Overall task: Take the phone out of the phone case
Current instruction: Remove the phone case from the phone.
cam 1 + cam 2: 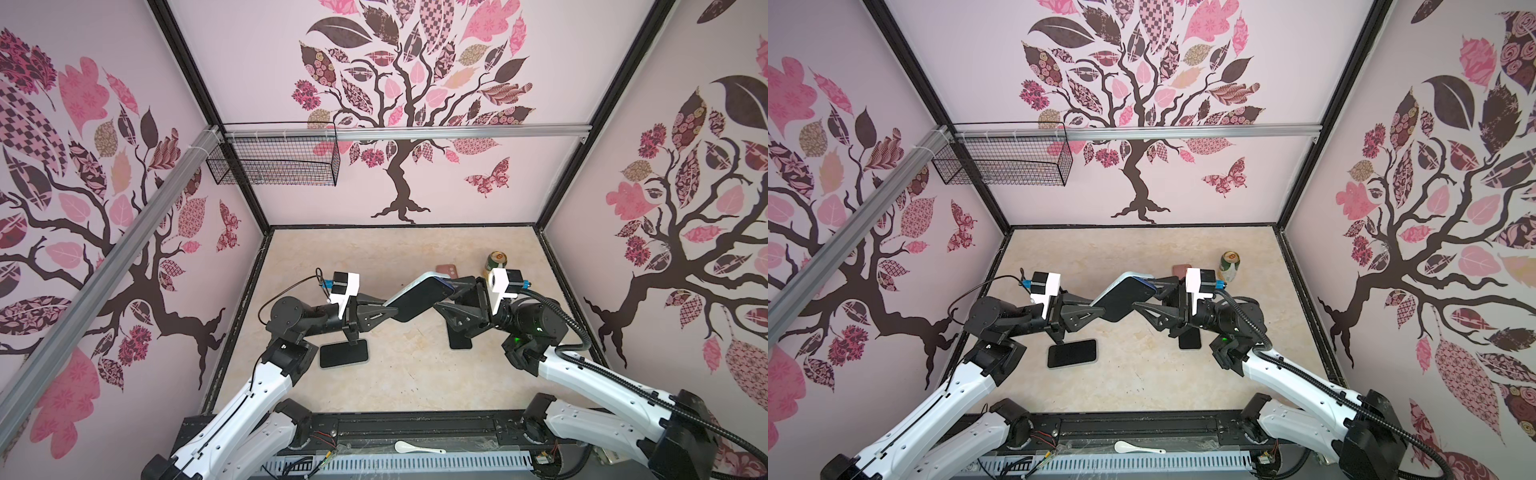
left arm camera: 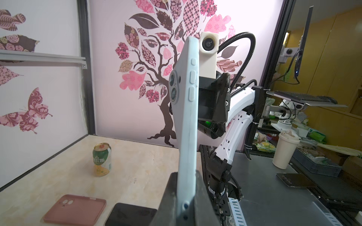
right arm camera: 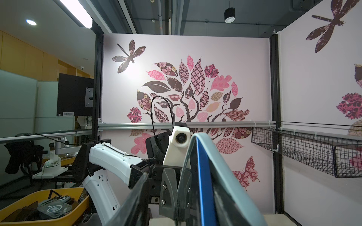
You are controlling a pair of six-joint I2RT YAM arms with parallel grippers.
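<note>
Above the worktop (image 1: 395, 374), the left fingers (image 2: 169, 195) pinch one end of the pale blue phone case (image 2: 188, 117) with the phone (image 1: 417, 301) inside, while the right fingers (image 1: 461, 286) straddle the other end, clamped or not I cannot tell; they should catch the phone's edge alone and pull steadily

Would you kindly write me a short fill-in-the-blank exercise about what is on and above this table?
The phone in the left gripper wears a pale ____ case.
The can stands ____ on the table.
The other case, lying on the table, is ____.
Missing words: blue, upright, pink.
</note>
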